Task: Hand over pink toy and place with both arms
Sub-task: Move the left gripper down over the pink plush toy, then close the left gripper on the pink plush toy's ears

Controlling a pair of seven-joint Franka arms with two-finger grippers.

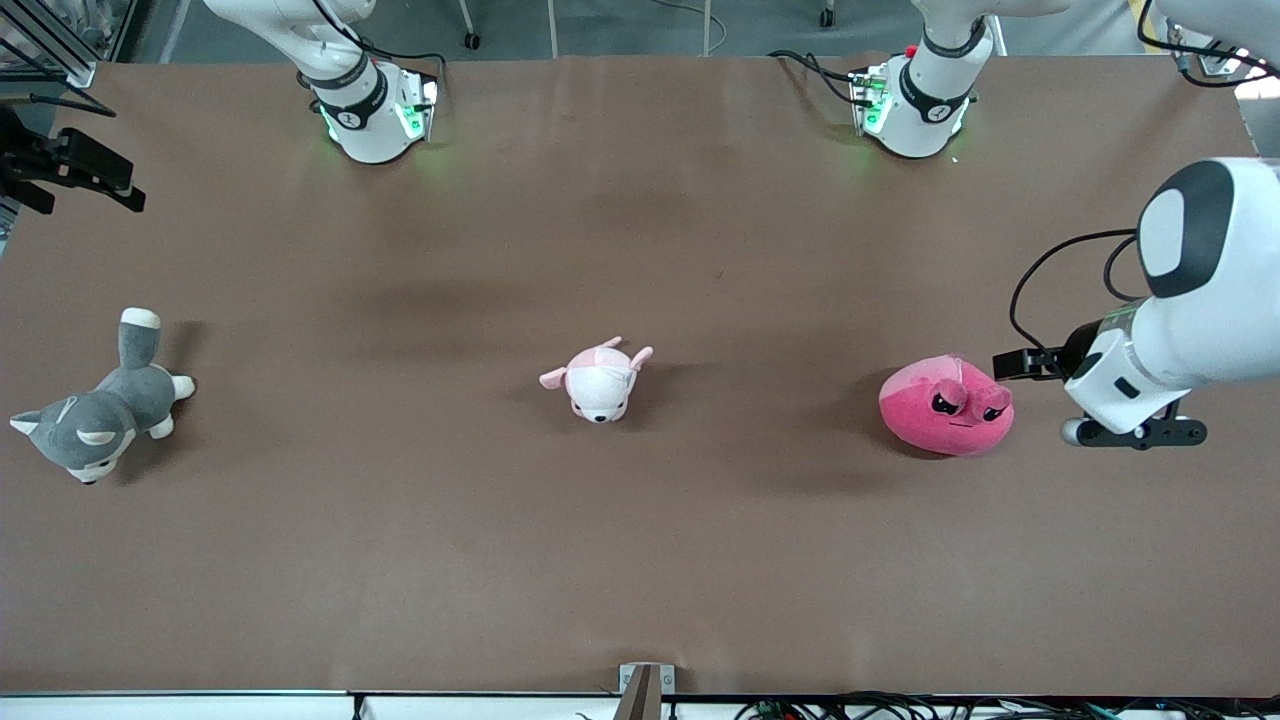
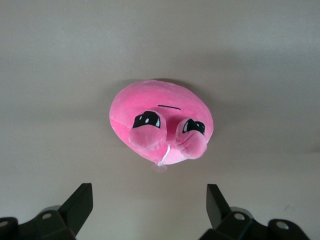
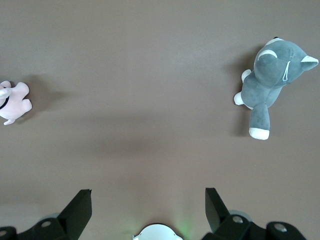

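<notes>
Left gripper (image 2: 149,207): spread wide and empty; it hangs over the brown table (image 1: 640,560) at the left arm's end, high above the pink toy (image 1: 946,407), not touching it.
Reason for this pose: in my judgement the spread fingers frame the toy in the left wrist view, so the arm seems lined up for a first grasp.
Pink toy: it lies on the table at the left arm's end, eyes turned toward the front camera, well apart from the pink-and-white puppy (image 1: 600,380) in the middle.
Right gripper (image 3: 148,207): also spread and empty; this arm waits, high over its own base (image 3: 157,232).
Reason for waiting: probably it only receives the toy later, so it keeps out of the way.
Grey husky (image 1: 100,410): it lies on its side at the right arm's end, not part of the task.
Hidden or cut off: the front view shows the right gripper only in part, at the upper left edge; most of the left arm leaves the frame.
Progress: handover not yet begun.
</notes>
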